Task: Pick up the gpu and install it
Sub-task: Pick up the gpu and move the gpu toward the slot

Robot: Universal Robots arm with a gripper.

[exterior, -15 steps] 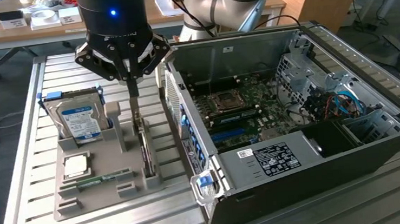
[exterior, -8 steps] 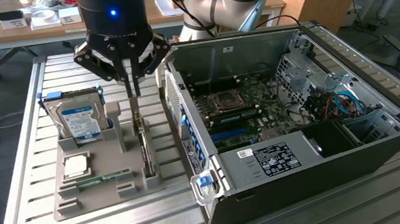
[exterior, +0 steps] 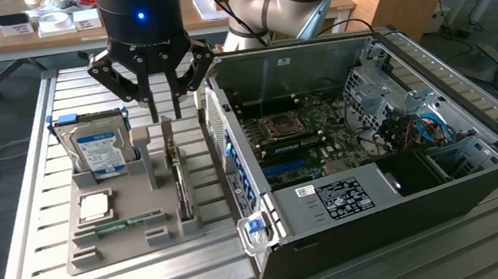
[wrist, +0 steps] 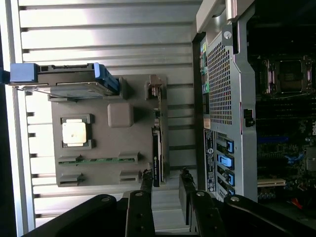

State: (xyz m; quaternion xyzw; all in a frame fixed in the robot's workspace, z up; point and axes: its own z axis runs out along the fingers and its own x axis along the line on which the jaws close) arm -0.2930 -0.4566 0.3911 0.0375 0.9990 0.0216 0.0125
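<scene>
The gpu (exterior: 179, 181) is a thin dark card standing on its edge in a slot of the grey holder tray (exterior: 131, 248). In the wrist view the gpu (wrist: 157, 148) runs lengthwise toward the fingers. My gripper (exterior: 164, 110) hangs just above the card's far end, open, with a clear gap between the fingers (wrist: 146, 178) and nothing gripped. The card's near end lines up with that gap at my gripper (wrist: 166, 180). To the exterior view's right lies the open computer case (exterior: 469, 181), motherboard (exterior: 299, 138) exposed.
On the tray (wrist: 106, 98) also stand a silver hard drive (exterior: 96, 147), a square processor (exterior: 93, 206) and a green memory stick (exterior: 123, 224). The case's perforated rear panel (wrist: 219, 74) rises close beside the tray. All of it rests on a slatted metal table (exterior: 38, 198).
</scene>
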